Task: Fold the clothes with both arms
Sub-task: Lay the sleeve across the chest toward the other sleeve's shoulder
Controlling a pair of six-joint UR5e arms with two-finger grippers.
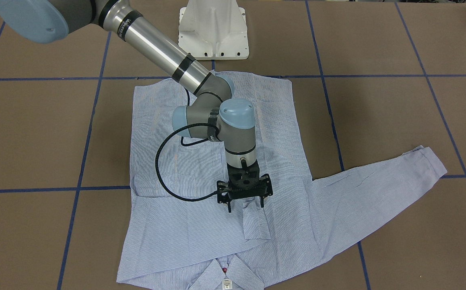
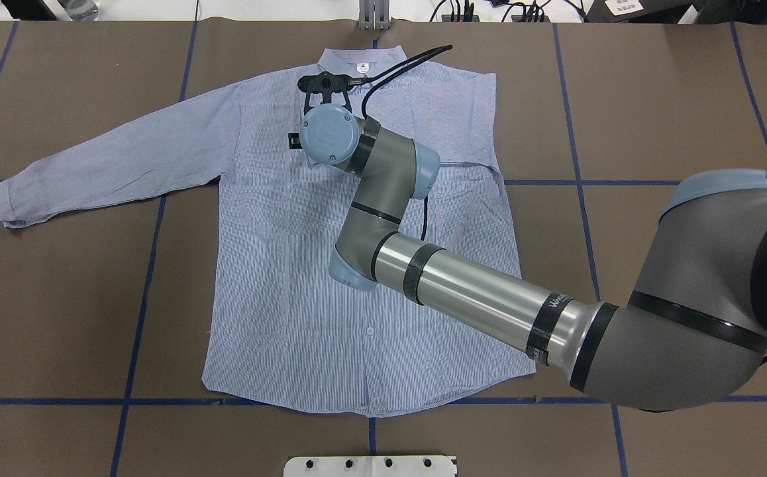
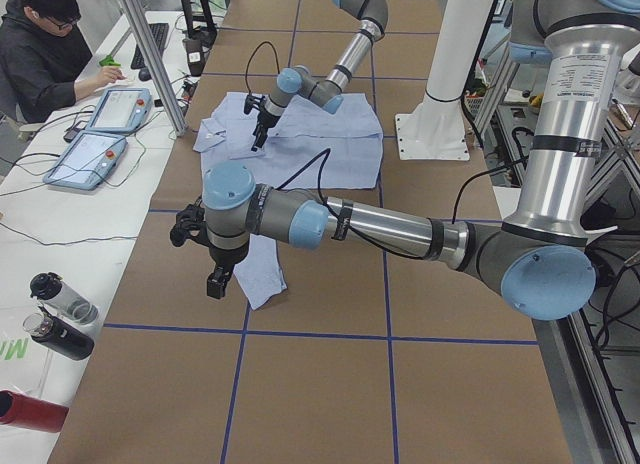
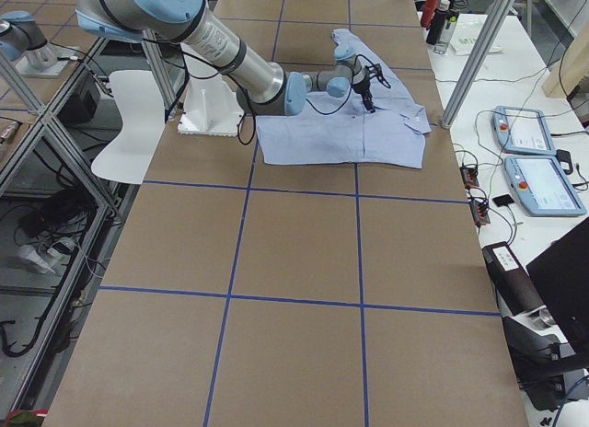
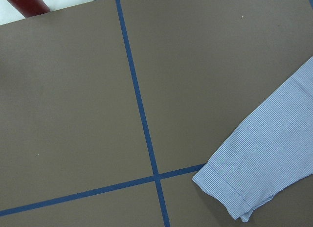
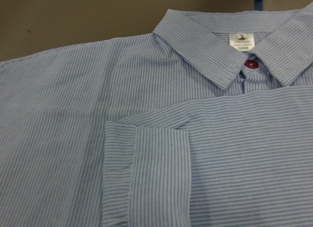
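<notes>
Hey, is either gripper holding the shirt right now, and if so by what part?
Nothing is held. The right gripper stands open above the folded-in cuff; the left gripper hangs clear of the other cuff, which lies flat on the table.

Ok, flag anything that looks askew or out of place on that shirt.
Nothing looks damaged. The shirt is lopsided mid-fold. One sleeve lies folded across the chest, its cuff under the open right hand, while the other sleeve lies stretched out flat.
</notes>
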